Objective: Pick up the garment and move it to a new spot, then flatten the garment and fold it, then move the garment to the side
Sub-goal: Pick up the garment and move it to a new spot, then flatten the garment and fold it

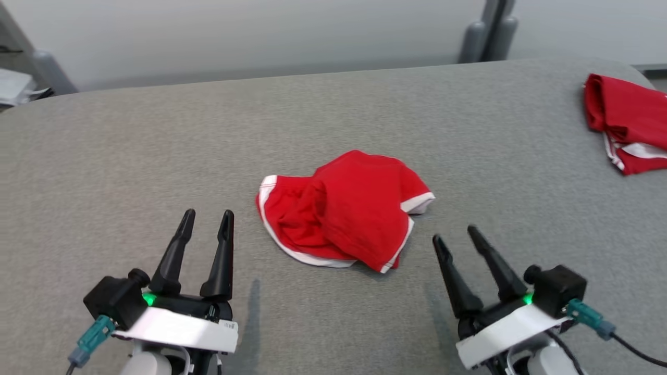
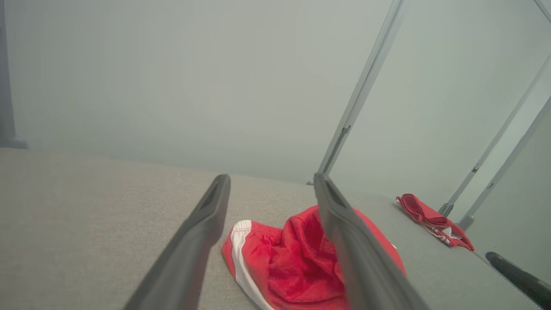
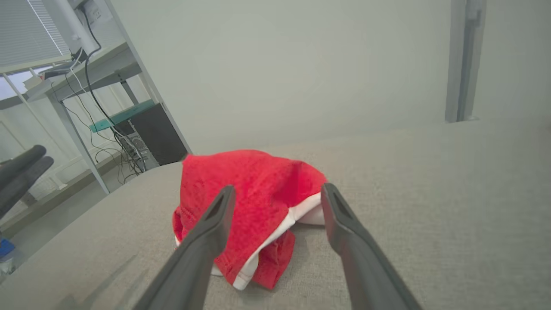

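While both my grippers stand open over the table (image 1: 156, 146), I settle how to go in. My left gripper (image 1: 208, 213) has its two fingers spread and pinches nothing; it sits near the garment's left side, apart from it. My right gripper (image 1: 454, 233) is spread and empty too, its tips just short of the garment's near right edge.

The garment (image 1: 344, 208) lies about mid-table, between my two grippers and a little beyond them. It is bunched, not flat, so I judge the spreading-out is the work at hand. To do it well I should take an edge on each side, one per gripper, low and close to the white trim where the cloth is doubled and firm. I should catch a single layer rather than the whole heap, then draw my arms apart evenly so the piece opens without twisting.

It looks like a pair of red shorts in a fine mesh weave, edged in white. One red panel laps over the rest; a white band curves down the left side and a white hem shows at the right. Which edge is the waistband I cannot tell from here.

A second red garment (image 1: 625, 122) lies well apart at the far right corner.
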Controlling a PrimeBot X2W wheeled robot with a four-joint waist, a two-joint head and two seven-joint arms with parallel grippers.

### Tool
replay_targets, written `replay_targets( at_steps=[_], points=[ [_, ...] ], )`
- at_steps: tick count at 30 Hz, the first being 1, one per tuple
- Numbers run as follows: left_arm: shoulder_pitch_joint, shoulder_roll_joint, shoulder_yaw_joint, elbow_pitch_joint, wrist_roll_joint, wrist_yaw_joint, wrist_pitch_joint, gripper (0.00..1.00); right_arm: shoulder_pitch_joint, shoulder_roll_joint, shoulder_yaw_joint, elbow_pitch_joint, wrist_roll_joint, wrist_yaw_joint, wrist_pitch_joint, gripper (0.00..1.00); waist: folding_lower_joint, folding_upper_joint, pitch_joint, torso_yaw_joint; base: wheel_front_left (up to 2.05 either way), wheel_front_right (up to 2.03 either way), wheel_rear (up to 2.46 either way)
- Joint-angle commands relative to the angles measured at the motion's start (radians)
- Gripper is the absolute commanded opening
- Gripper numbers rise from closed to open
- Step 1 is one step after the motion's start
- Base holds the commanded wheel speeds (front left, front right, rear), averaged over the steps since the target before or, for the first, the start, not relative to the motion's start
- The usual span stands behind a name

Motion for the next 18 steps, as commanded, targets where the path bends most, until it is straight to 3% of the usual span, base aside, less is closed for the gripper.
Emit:
replay_targets(
  at_steps=[1, 8, 16, 17, 18],
  points=[
    [-0.008, -0.002, 0.039, -0.034, 0.006, -0.001, -0.008, 1.00, -0.009, -0.006, 0.032, 0.005, 0.010, 0.000, -0.006, 1.00, 0.0000, -0.0001, -0.006, 0.032, 0.00, 0.00, 0.00],
    [0.025, -0.035, 0.026, -0.041, -0.002, -0.013, -0.008, 1.00, -0.051, -0.003, 0.103, 0.216, 0.090, 0.000, -0.006, 1.00, 0.0000, -0.0001, -0.023, 0.134, 0.00, 0.00, 0.00],
    [0.030, -0.045, 0.006, -0.035, -0.005, -0.017, -0.008, 1.00, -0.119, -0.001, 0.155, 0.370, 0.185, 0.000, -0.006, 1.00, 0.0000, -0.0001, -0.045, 0.242, 0.00, 0.00, 0.00],
    [0.032, -0.045, 0.007, -0.035, -0.005, -0.017, -0.008, 1.00, -0.122, -0.003, 0.155, 0.381, 0.187, 0.000, -0.006, 0.96, 0.0000, -0.0001, -0.047, 0.253, 0.00, 0.00, 0.00],
    [0.034, -0.045, 0.010, -0.037, -0.007, -0.017, -0.008, 1.00, -0.124, -0.005, 0.152, 0.389, 0.186, 0.000, -0.006, 0.48, 0.0000, -0.0001, -0.048, 0.262, 0.00, 0.00, 0.00]
  ],
)
